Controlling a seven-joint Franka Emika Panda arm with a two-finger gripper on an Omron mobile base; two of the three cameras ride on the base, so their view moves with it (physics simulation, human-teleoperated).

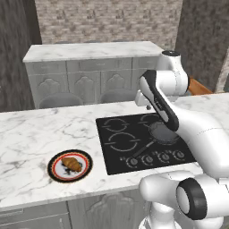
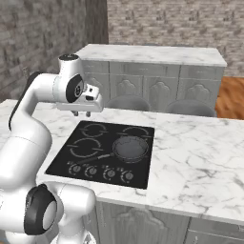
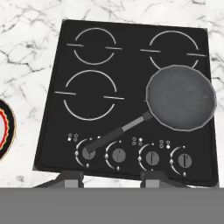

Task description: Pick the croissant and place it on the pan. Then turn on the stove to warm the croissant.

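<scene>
My gripper (image 2: 81, 113) hangs high above the near middle part of the stove (image 2: 102, 152), its two short fingers pointing down with a gap between them and nothing held; it is parted and empty. In the hand view my finger tips (image 3: 70, 178) rise at the bottom edge, apart from each other, over the row of knobs (image 3: 152, 158) along the stove's near side.

Below my hand lies the black glass cooktop, set into the white marble counter (image 1: 31, 134). Three of its white burner rings are bare. On the fourth, the near right one as I face it, sits the pan (image 3: 181, 97), dark grey and round, with nothing in it. Its long thin handle (image 3: 117, 133) runs back toward the knobs and ends over the leftmost one.

The croissant (image 1: 71, 164) is well apart from the pan, off to the left of the stove on the counter. It rests in the middle of a round plate (image 1: 56, 173) with a black and red rim, near the counter's front edge. A slice of that plate's rim also peeks in at the left edge of the hand view.

Beyond the counter stand two grey stools (image 2: 127, 103), then a second marble-topped cabinet run (image 1: 89, 51), and a brick wall (image 2: 167, 24) behind it.
</scene>
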